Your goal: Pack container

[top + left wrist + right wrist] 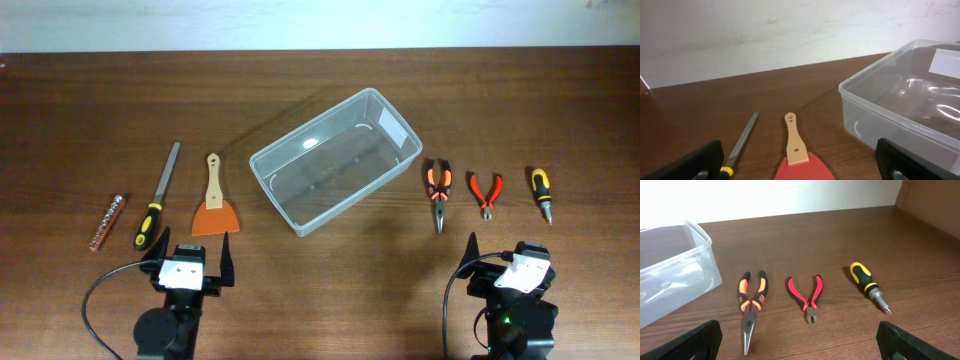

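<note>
**Overhead and wrist views of the tabletop.** The container (335, 160), a clear plastic bin with rounded corners and a rim, stood at the middle of the tabletop. Its long axis was skewed from the near-left toward the far-right corner, and a white label (392, 122) showed on its far-right end wall.

Toward the left edge three items lay in a row, apart from the bin:
- a coppery beaded rod (106, 222), nearest the edge;
- a file (160, 195) with a yellow-and-black handle;
- a scraper (214, 200) with a wooden handle and orange blade, nearest the bin.

Toward the right edge lay orange-and-black long-nose pliers (438, 190), red-handled cutters (486, 193) and a stubby yellow-and-black screwdriver (541, 192). They lay side by side without touching, tips pointing to the near edge.

The left gripper (190, 260) sat at the near edge, just short of the scraper's blade, its fingers (690, 162) spread wide and holding nothing. The right gripper (508, 258) sat at the near edge, in line with the cutters and screwdriver, its fingers (690, 340) likewise spread wide and gripping nothing.
</note>
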Robot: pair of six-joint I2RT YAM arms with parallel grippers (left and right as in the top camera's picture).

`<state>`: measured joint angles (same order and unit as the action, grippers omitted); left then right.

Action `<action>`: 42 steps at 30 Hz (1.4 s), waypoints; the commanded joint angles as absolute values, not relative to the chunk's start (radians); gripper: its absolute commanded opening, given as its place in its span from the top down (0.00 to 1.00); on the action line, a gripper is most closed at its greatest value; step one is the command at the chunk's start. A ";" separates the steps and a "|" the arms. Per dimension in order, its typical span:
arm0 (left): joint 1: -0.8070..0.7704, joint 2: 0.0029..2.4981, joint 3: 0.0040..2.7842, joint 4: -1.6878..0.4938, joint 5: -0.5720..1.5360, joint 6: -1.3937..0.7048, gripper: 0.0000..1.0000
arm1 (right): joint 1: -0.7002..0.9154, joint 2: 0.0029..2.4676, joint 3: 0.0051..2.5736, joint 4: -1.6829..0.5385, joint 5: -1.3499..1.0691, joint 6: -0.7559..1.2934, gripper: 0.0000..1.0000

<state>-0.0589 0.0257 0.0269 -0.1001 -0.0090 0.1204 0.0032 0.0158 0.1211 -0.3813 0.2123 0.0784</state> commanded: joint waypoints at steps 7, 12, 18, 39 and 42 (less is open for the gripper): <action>-0.063 0.017 0.017 -0.091 -0.017 0.130 0.01 | 0.005 0.005 0.114 -0.380 0.209 0.086 0.01; -0.063 0.017 0.017 -0.021 -0.013 0.129 0.01 | 0.006 0.005 0.114 -0.377 0.150 0.086 0.01; -0.063 0.018 0.091 -0.125 0.073 0.065 0.01 | 0.006 0.008 0.154 -0.366 -0.035 0.086 0.01; -0.063 0.952 1.136 -0.671 0.384 0.083 0.01 | 0.006 1.108 1.378 -1.037 -0.179 -0.104 0.01; -0.063 1.085 1.309 -0.773 0.420 0.084 0.01 | 0.006 1.246 1.593 -1.179 -0.243 -0.062 0.01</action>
